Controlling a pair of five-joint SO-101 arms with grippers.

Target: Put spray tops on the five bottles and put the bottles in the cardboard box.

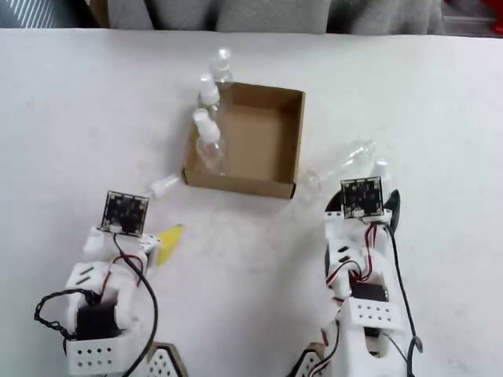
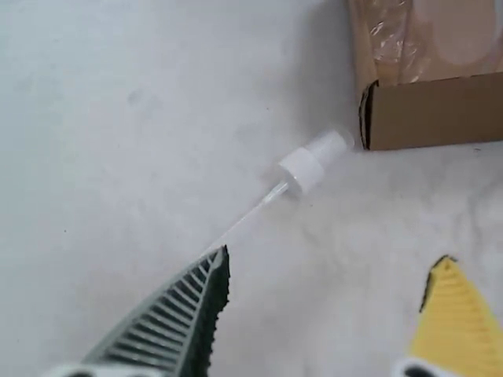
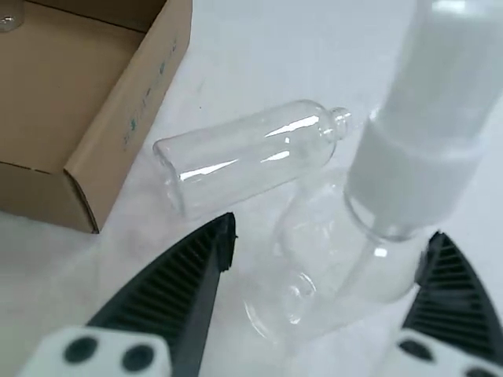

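Cardboard box (image 1: 263, 98) sits open at mid-table (image 1: 78, 94), well ahead of both arms.

1. Left gripper (image 2: 333, 259): jaws spread wide, 1 ribbed grey finger and 1 yellow finger, nothing between them. It hangs over bare table short of the box's near-left corner.
2. Loose spray top (image 2: 310, 163): lies on its side on the table, its head almost touching the near-left corner of the box and its thin dip tube pointing back toward the grey finger.
3. Right gripper (image 3: 332, 232): black jaws released and set wide. A capped bottle (image 3: 420, 149) of clear plastic with a white spray top stands between them, close to 1 finger and apart from the other. Contact with either finger cannot be confirmed.
4. Uncapped bottle (image 3: 251, 153): clear, lying on its side on the table just right of the box, base toward the box wall, open neck pointing away.
5. 3 bottles (image 1: 208, 94) with white tops are grouped at the box's left wall and far-left corner. The nearest appears to lie inside against the wall. For the other 2, inside or outside cannot be told.
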